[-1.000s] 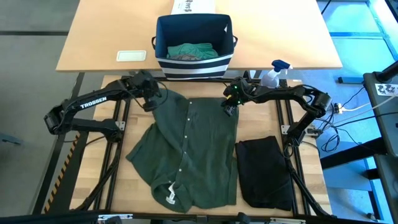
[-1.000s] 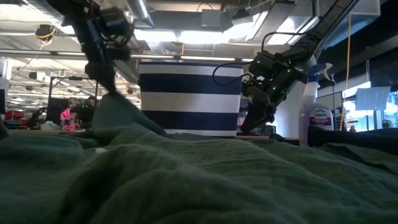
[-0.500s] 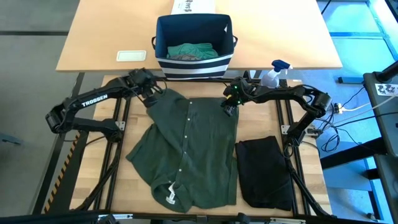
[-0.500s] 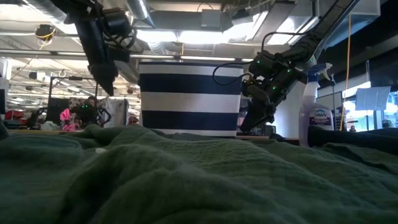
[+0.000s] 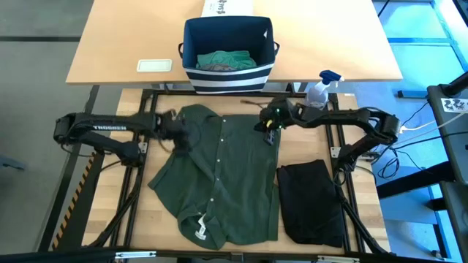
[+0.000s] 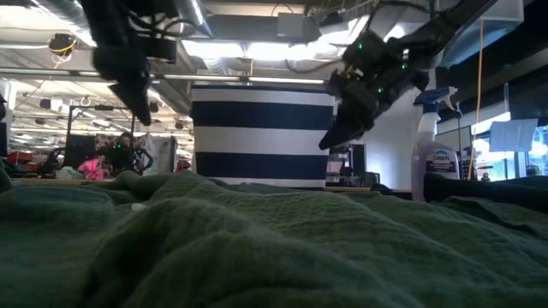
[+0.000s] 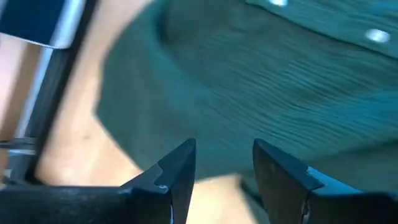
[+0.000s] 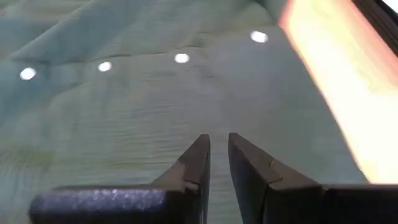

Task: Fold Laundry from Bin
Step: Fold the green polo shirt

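"TROSSEN" lettering on left arm (image 5: 110, 128)

A large open workshop or robotics lab: the low view shows a high ceiling with exposed ducts (image 6: 257, 26) and strip lights, and a person (image 6: 124, 154) far off among equipment. From above, a wooden counter (image 5: 95, 44) stands on grey floor, cables (image 5: 409, 124) trailing beside it.
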`<act>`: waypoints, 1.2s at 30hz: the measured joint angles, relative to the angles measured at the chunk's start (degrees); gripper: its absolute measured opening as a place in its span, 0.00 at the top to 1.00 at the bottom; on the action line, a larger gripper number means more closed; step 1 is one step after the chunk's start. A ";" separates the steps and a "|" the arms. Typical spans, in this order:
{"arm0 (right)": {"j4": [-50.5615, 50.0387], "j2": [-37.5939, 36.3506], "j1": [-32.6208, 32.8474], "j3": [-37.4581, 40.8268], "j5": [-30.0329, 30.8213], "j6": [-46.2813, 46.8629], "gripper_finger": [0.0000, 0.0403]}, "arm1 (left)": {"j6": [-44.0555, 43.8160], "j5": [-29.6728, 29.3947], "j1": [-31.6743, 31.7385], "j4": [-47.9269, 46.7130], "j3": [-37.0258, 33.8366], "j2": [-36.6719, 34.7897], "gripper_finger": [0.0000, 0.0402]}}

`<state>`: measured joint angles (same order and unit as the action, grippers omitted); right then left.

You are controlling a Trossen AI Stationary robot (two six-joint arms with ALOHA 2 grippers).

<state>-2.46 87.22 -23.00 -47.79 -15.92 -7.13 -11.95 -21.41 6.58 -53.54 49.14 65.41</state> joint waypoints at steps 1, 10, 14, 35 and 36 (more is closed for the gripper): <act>0.00 -0.13 1.70 0.00 0.94 -0.31 0.85 | -2.83 -0.12 -2.51 -0.06 -0.87 0.00 0.62; -0.20 -0.29 17.88 0.00 9.61 0.92 0.85 | -31.58 4.18 -17.97 1.94 -10.78 2.90 0.62; -0.46 -0.29 23.19 0.00 14.86 2.34 0.85 | -39.11 8.92 -22.82 5.55 -14.70 6.94 0.62; -9.92 -0.31 29.33 0.00 18.08 14.15 0.85 | -71.57 31.46 -43.67 -8.06 -6.92 16.64 0.62; -9.81 -0.31 29.91 0.00 17.64 14.30 0.85 | -71.56 29.54 -44.41 -8.80 -5.49 16.63 0.62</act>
<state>-12.27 86.91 6.91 -47.79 1.72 7.17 -83.52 8.13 -37.82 -62.34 43.65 82.04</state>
